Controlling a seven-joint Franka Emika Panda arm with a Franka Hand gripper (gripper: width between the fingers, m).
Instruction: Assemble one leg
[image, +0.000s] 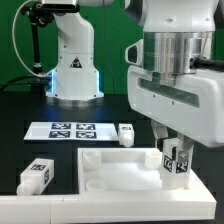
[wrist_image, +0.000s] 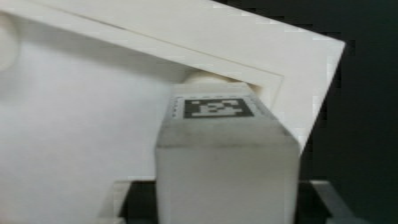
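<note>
My gripper (image: 176, 152) is shut on a white leg (image: 178, 160) with a black-and-white tag and holds it upright over the near right corner of the wide white panel (image: 120, 178). In the wrist view the leg (wrist_image: 222, 150) fills the middle between the dark fingers (wrist_image: 137, 200), its tagged end pointing at a round corner socket (wrist_image: 217, 78) of the panel (wrist_image: 89, 110). I cannot tell whether the leg touches the socket. Two more legs lie on the table: one (image: 35, 175) at the exterior view's left, one (image: 126, 133) behind the panel.
The marker board (image: 68, 130) lies flat behind the panel. A white robot base (image: 72, 60) with a black cable stands at the back. The table is black.
</note>
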